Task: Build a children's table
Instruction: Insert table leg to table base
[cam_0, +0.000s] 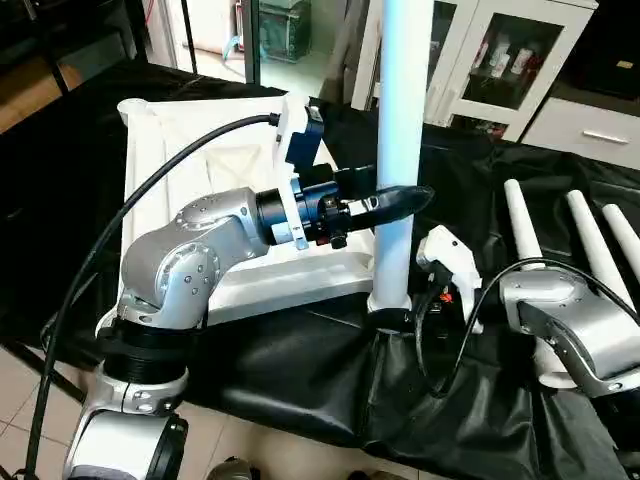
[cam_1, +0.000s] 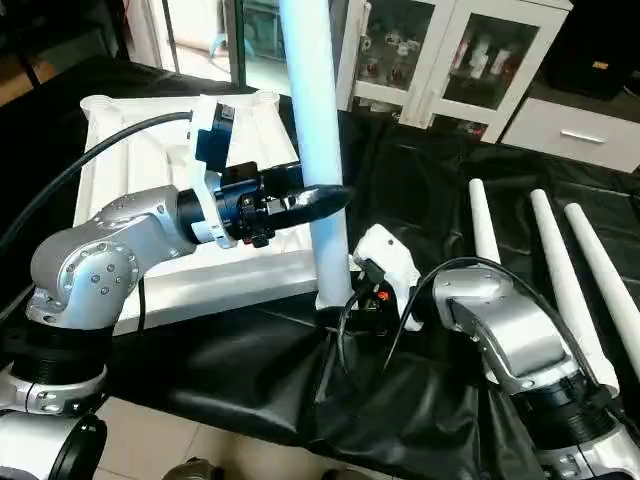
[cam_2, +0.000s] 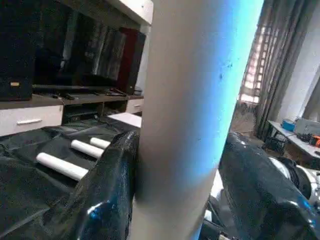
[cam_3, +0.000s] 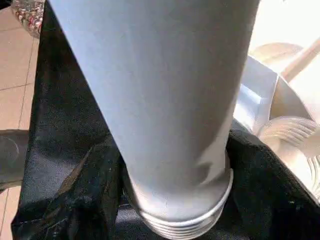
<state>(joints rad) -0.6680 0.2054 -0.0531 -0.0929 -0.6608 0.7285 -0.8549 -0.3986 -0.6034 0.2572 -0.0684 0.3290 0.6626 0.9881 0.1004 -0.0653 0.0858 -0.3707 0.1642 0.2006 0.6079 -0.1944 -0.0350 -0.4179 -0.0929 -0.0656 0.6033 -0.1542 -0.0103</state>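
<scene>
Silver forearms fill the near edge of both eye views. On the right, the right hand (cam_1: 372, 268) reaches to the foot of an upright leg (cam_0: 402, 150) at the near corner of the top (cam_0: 190, 160). From the eyes, this hand's fingers are hidden behind its white wrist housing and a loop of black cable. The right wrist view gives what they lack: the leg's ribbed lower end (cam_3: 180, 220) seen close, with black shapes on either side of it and the top's white corner just beside. Those shapes are fingers, so this hand is closed on the leg.

Higher on the same leg, the left hand (cam_0: 398, 202) comes in level from the left. The eye views show one black finger (cam_1: 318, 203) lying across the front of the tube. The left wrist view shows both fingers, one on each side of the leg, the left one (cam_2: 107, 195) against it, so the hand is closing around the leg.

On the black-sheeted desk (cam_0: 300, 370) the top lies underside up, its far corner toward a doorway. To the right, three spare legs (cam_1: 560, 270) lie side by side. Beyond them stand white cabinets (cam_1: 450, 60) with glass doors.
</scene>
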